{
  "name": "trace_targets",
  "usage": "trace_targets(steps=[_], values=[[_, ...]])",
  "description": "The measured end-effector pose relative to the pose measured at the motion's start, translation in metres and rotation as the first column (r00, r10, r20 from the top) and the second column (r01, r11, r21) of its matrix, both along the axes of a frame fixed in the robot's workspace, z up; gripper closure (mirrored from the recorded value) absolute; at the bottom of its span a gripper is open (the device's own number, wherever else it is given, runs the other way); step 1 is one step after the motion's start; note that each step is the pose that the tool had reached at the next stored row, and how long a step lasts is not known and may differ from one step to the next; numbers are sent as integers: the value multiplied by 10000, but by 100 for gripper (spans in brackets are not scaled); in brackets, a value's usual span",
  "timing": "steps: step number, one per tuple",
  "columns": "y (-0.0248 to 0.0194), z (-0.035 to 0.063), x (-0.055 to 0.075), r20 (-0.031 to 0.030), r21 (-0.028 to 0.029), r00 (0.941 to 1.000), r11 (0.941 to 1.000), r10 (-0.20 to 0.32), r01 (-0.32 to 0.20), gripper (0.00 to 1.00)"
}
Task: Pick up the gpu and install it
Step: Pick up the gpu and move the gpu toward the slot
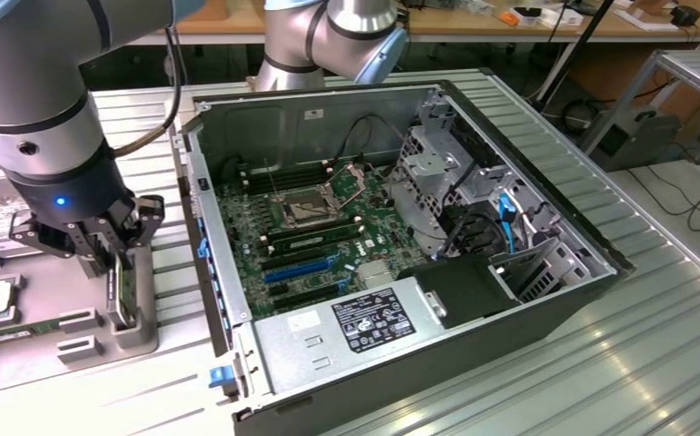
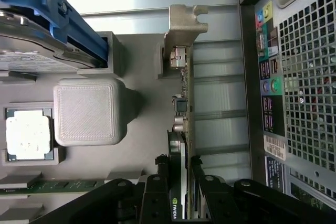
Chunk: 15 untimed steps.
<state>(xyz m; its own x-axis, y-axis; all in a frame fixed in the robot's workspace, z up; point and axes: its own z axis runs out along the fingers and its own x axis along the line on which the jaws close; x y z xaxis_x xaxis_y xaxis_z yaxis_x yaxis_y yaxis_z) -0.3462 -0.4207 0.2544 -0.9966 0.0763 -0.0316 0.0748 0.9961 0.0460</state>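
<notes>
The gpu (image 1: 121,295) stands on edge in a slot of the grey holder (image 1: 132,331) at the exterior view's left, beside the open computer case (image 1: 567,227). My gripper (image 1: 105,259) is down over its top edge. In the wrist view the gpu (image 2: 184,103) is edge-on, with its silver bracket (image 2: 185,27) at the far end and the black cooler with a green logo between my fingers (image 2: 156,192). The gripper (image 2: 179,184) is shut on the card, one finger against each face. The motherboard (image 1: 313,227) lies exposed in the case, with blue slots (image 1: 299,269) near its front.
The grey holder (image 2: 136,145) also carries a processor chip (image 2: 27,135), a green memory stick (image 2: 52,186) and a hard drive with a blue rail (image 2: 52,9). The case's rear panel (image 2: 304,103) stands close beside the card. A second arm's base (image 1: 325,45) is behind the case.
</notes>
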Motion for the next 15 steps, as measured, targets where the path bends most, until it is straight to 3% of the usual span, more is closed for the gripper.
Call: trace_targets(steps=[15], values=[[0, 252, 0, -7, 1, 10000, 10000, 0, 0, 73]])
